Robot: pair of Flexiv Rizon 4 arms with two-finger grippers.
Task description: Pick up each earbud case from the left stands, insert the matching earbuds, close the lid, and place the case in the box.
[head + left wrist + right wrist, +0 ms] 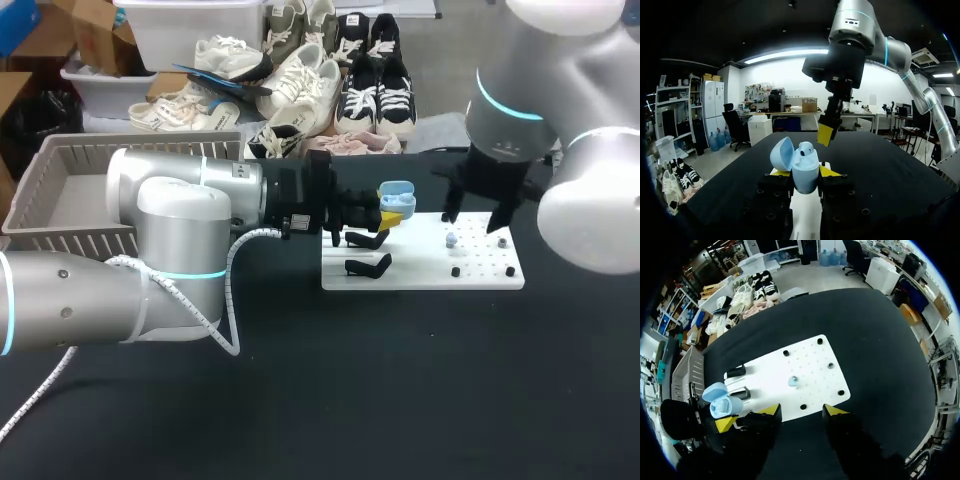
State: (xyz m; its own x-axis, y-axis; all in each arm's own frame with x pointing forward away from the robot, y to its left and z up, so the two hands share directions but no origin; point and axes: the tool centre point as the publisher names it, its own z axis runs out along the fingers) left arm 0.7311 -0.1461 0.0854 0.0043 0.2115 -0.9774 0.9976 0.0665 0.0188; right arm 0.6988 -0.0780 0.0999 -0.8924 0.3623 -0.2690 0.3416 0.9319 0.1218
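Earbud (806,148) in case (805,179): left wrist and head views; left end effector (805,172) clamps case, right end effector (801,411) apart.

Broad matte black table (420,400)

The left arm (160,250) and the right arm (560,120) were built of rounded silver-grey shells, ringed at the joints by thin cyan light bands. A white braided cable (229,285) was looped along the left arm to a black wrist unit (300,195), where what seemed a small printed tag was fixed. The black fingers (771,195), dotted with screw holes, were capped in yellow.
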